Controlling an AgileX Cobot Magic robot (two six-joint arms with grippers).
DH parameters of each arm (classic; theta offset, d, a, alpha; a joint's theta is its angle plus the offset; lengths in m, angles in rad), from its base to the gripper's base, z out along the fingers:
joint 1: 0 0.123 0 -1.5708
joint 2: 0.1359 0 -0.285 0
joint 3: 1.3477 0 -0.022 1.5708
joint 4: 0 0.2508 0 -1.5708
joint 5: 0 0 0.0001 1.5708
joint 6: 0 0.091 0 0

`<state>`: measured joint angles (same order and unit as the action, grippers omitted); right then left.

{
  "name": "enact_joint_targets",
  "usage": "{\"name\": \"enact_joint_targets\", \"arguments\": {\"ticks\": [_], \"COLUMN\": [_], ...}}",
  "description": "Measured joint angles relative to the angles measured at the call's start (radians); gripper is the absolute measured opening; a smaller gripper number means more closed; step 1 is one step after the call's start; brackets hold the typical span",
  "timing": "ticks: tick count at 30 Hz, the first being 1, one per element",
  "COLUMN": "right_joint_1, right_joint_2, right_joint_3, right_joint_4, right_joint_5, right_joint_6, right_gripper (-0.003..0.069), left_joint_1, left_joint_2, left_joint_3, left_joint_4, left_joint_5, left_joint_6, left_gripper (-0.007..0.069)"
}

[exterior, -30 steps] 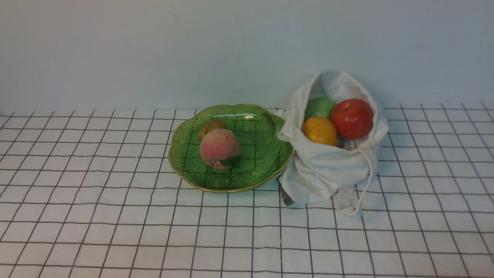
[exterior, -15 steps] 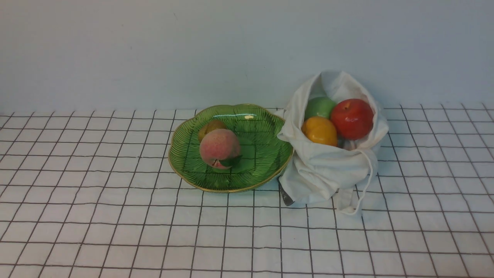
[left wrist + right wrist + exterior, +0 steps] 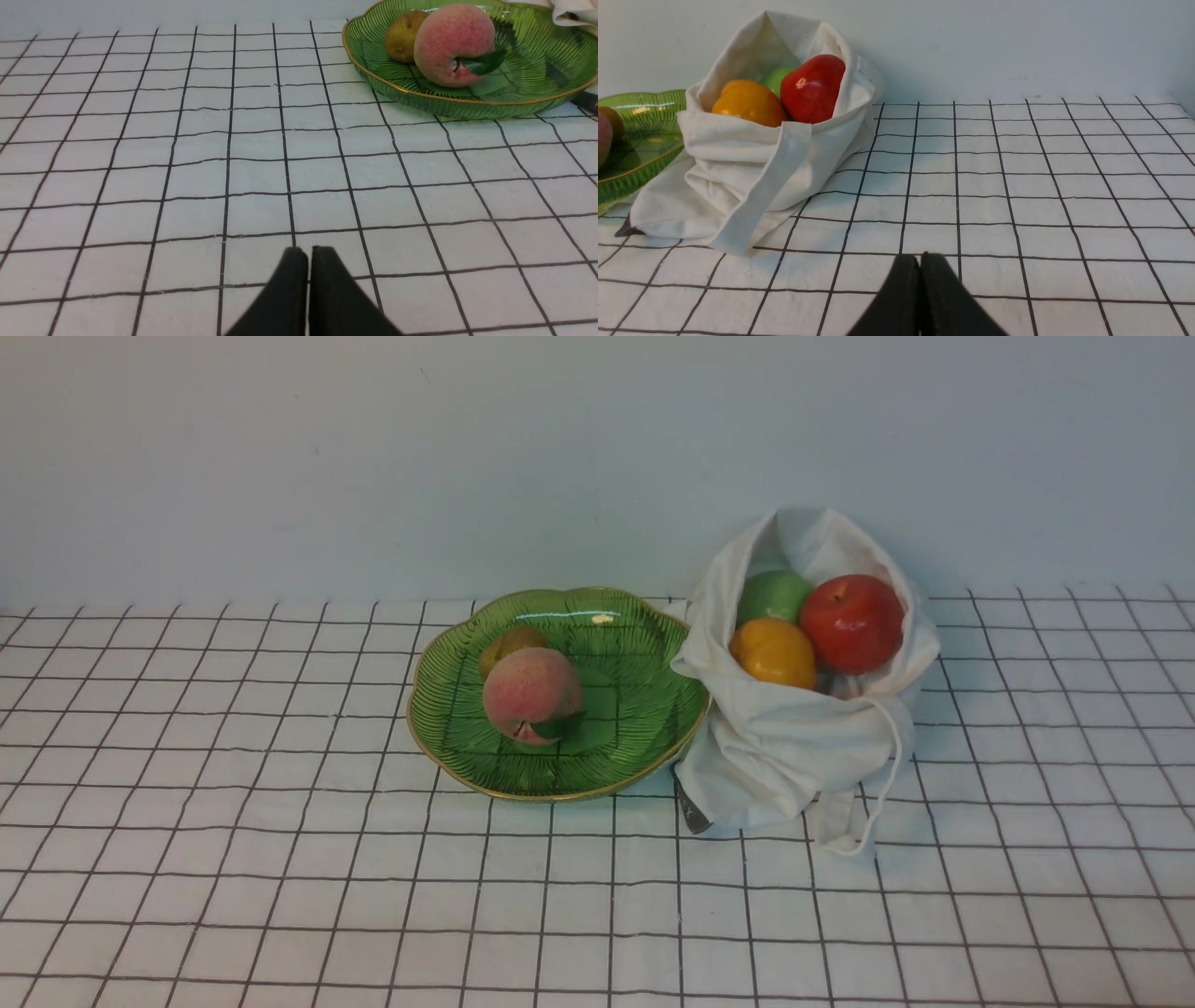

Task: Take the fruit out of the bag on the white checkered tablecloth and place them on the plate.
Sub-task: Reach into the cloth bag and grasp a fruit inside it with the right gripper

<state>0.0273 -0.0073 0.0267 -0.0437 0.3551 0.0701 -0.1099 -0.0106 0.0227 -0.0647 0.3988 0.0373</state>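
Note:
The off-white bag (image 3: 794,747) (image 3: 747,172) stands open on the white checkered tablecloth (image 3: 280,877), just right of the green plate (image 3: 635,709) (image 3: 537,88). Inside it lie a red apple (image 3: 851,623) (image 3: 812,88), an orange-yellow fruit (image 3: 773,653) (image 3: 747,103) and a light green fruit (image 3: 773,595) (image 3: 776,79). A pink peach (image 3: 532,695) (image 3: 453,44) and a small brownish fruit (image 3: 512,641) (image 3: 404,30) rest on the plate. My left gripper (image 3: 309,252) is shut and empty, low over the cloth, well short of the plate. My right gripper (image 3: 920,258) is shut and empty, short of the bag. Neither arm shows in the front view.
A pale wall (image 3: 560,457) rises behind the table. The bag's loose strap (image 3: 761,196) hangs down its front onto the cloth. A dark tag (image 3: 693,817) pokes out at the bag's lower corner beside the plate.

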Motion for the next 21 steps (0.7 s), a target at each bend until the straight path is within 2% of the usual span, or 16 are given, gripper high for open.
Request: {"name": "enact_joint_targets", "arguments": {"ticks": [12,13,15,19,21], "right_joint_1": [0.0,0.0,0.0,0.0,0.0], "right_joint_2": [0.0,0.0,0.0,0.0,0.0], "right_joint_3": [0.0,0.0,0.0,0.003,0.003], "right_joint_4": [0.017,0.057,0.217,0.584,0.706], "right_joint_5": [0.0,0.0,-0.006,-0.011,-0.02], "right_joint_6": [0.011,0.038,0.133,0.327,0.356], "right_gripper": [-0.0015,-0.0015,-0.0015,-0.0015,-0.0015], "left_joint_1": [0.0,0.0,0.0,0.0,0.0], "left_joint_2": [0.0,0.0,0.0,0.0,0.0], "left_joint_3": [0.0,0.0,0.0,0.0,0.0], "left_joint_4": [0.0,0.0,0.0,0.0,0.0], "left_joint_5": [0.0,0.0,0.0,0.0,0.0], "left_joint_6": [0.0,0.0,0.0,0.0,0.0], "left_gripper": [-0.0008,-0.0008,-0.0008,-0.0008,-0.0008]}}
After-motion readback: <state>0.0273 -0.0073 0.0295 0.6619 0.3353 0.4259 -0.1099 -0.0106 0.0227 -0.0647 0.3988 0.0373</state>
